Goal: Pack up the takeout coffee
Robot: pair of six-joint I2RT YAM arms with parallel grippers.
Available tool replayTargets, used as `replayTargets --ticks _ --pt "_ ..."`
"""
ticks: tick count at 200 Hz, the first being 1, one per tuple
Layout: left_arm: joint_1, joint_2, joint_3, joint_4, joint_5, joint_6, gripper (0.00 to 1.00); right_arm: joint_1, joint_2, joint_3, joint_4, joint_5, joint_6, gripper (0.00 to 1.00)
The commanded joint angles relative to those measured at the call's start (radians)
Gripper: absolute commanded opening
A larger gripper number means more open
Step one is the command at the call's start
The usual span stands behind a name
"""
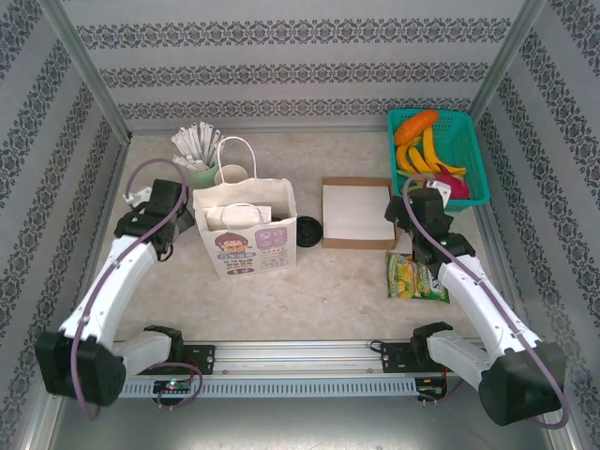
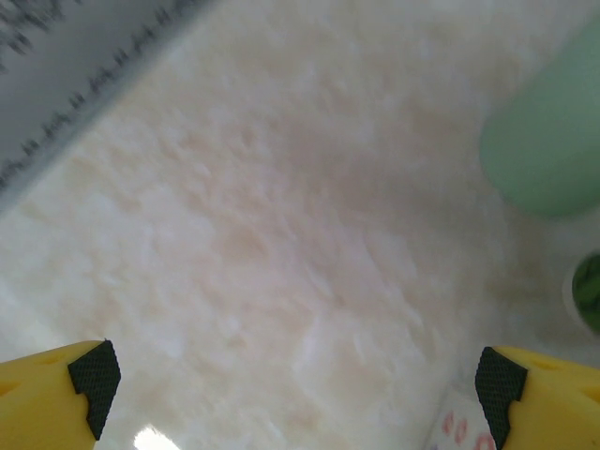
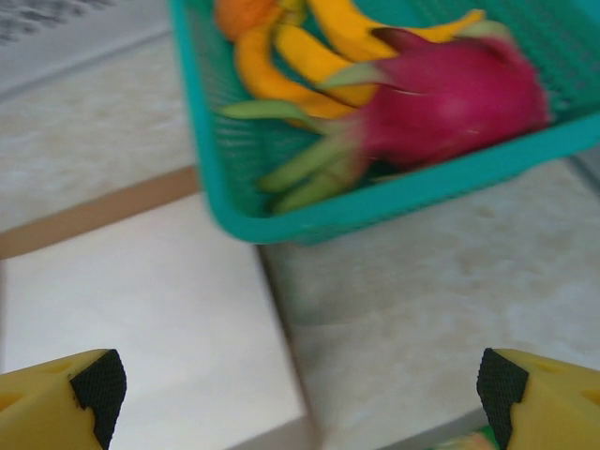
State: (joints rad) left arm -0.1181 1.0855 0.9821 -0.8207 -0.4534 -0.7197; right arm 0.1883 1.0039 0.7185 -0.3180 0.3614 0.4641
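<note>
over the table (image 1: 319,291), left pincer (image 2: 300,384) and right pincer (image 3: 300,384) both gape wide, empty

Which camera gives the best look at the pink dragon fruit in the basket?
The right wrist view: the dragon fruit is close and large there. The top view shows a small pink patch of it beside the right arm.

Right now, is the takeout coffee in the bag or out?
Out. The takeout coffee stands on the table, black lid up, between the paper bag and the open cardboard box, not inside the bag.
</note>
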Motion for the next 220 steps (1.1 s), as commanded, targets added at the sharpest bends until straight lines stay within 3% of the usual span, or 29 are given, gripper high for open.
replayTargets --ticks 1,24,47,57,88,127,158,198,220 --pt "0.058 -0.095 -0.087 0.074 -0.189 0.076 1.00 -0.057 -0.027 -0.109 0.184 0.059 -0.094 0.98" --pt "0.096 -0.156 -0.246 0.282 -0.292 0.123 1.00 -0.103 -0.004 -0.224 0.387 -0.011 -0.139 0.98" --pt "0.118 -0.149 -0.418 0.582 -0.309 0.187 1.00 -0.127 0.070 -0.196 0.404 -0.071 -0.179 0.98" --pt "0.128 -0.122 -0.491 0.757 -0.262 0.264 1.00 -0.129 0.108 -0.180 0.421 -0.100 -0.197 0.98" --pt "0.187 0.012 -0.596 1.119 0.069 0.471 1.00 -0.133 0.210 -0.136 0.456 -0.168 -0.269 0.98" --pt "0.206 0.127 -0.651 1.370 0.352 0.567 0.99 -0.133 0.304 -0.125 0.535 -0.250 -0.322 0.98" --pt "0.206 0.214 -0.641 1.497 0.404 0.605 1.00 -0.131 0.313 -0.193 0.713 -0.185 -0.330 0.98" --pt "0.191 0.380 -0.616 1.660 0.520 0.646 1.00 -0.133 0.379 -0.209 0.812 -0.249 -0.377 0.98" --pt "0.154 0.472 -0.673 1.855 0.465 0.673 1.00 -0.129 0.378 -0.221 0.847 -0.259 -0.415 0.98"
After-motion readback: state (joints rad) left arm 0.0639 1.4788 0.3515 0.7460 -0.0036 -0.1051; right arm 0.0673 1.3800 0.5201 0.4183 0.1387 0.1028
